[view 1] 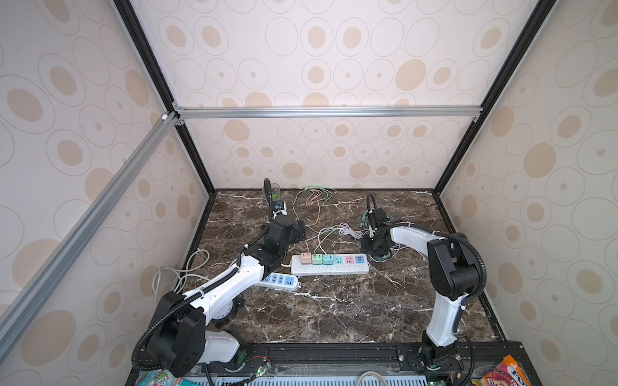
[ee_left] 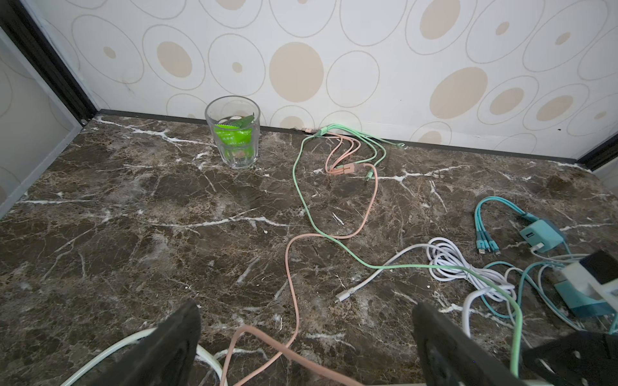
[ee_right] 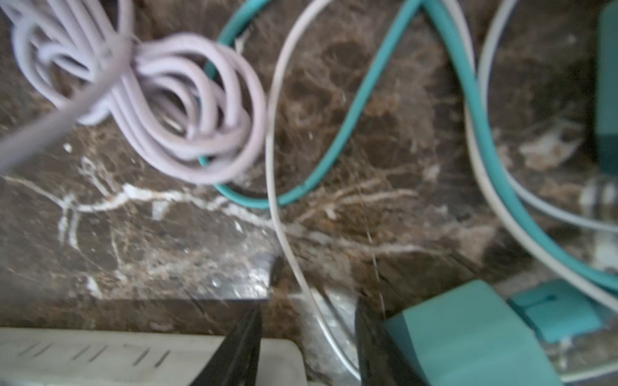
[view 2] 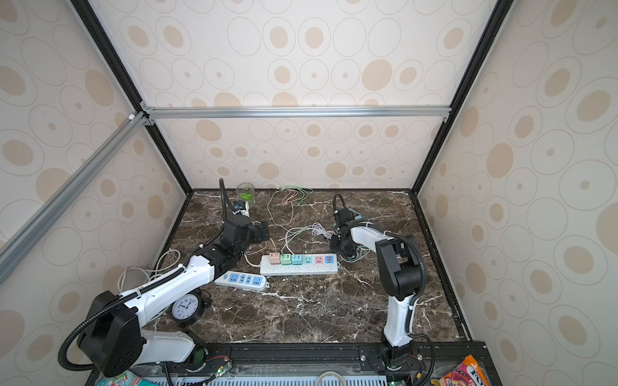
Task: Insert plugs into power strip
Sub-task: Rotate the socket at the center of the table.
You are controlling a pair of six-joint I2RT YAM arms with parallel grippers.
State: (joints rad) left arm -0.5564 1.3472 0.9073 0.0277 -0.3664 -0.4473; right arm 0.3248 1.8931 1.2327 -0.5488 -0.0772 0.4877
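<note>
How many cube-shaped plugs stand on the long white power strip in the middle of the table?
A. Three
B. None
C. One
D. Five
A: in a top view, a pink plug, a green plug and a teal plug stand side by side at one end of the power strip, while its other sockets are free.

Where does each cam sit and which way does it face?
Top views: high over the front edge, facing down toward the back wall; left arm and right arm whole, power strip central.
Left wrist: on the left arm, low, facing the back wall and glass cup; the open left end effector shows.
Right wrist: on the right arm, close over the table, facing down at the coiled white cable; right end effector shows.
Shared: both wrist views show that cable.
</note>
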